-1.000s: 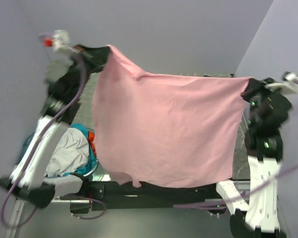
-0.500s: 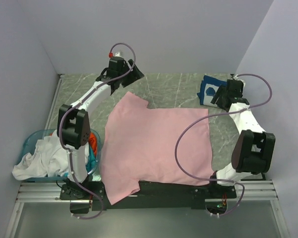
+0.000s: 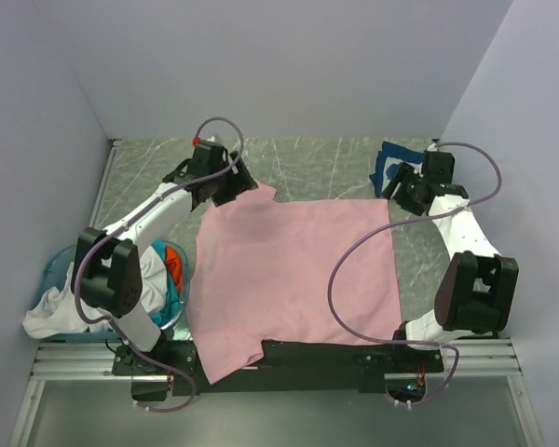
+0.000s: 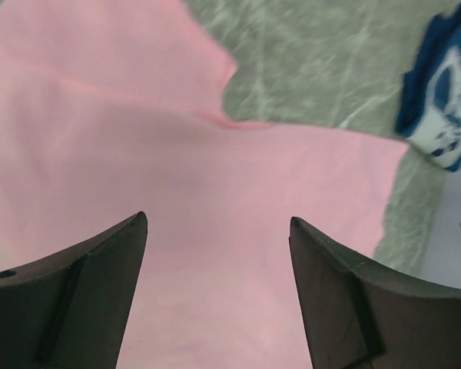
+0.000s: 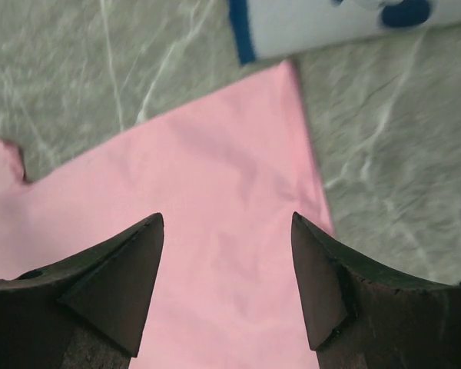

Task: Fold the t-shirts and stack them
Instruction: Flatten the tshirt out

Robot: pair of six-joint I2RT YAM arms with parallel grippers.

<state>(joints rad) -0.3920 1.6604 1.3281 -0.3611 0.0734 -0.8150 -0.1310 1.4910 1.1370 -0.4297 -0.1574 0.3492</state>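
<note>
The light pink t-shirt point(image 3: 293, 270) lies spread flat on the marbled table, its near hem hanging over the front edge. My left gripper point(image 3: 231, 192) hovers open above its far left sleeve, nothing between the fingers point(image 4: 217, 219). Over the shirt's far right corner my right gripper point(image 3: 401, 193) is also open and empty point(image 5: 227, 217). A folded navy t-shirt with white print point(image 3: 389, 164) sits at the back right, just beyond the right gripper; it shows in the left wrist view point(image 4: 442, 115) and the right wrist view point(image 5: 330, 19) too.
A translucent blue basket point(image 3: 51, 270) stands on the table's front left corner, holding a white tee point(image 3: 56, 312), a teal one point(image 3: 172, 300) and an orange one point(image 3: 172, 264). Walls close in on three sides. Bare table point(image 3: 307, 163) lies beyond the pink shirt.
One second ago both grippers held the pink shirt stretched up in the air. They have let go, the shirt has dropped flat, and both arms have drawn in over its far corners.
</note>
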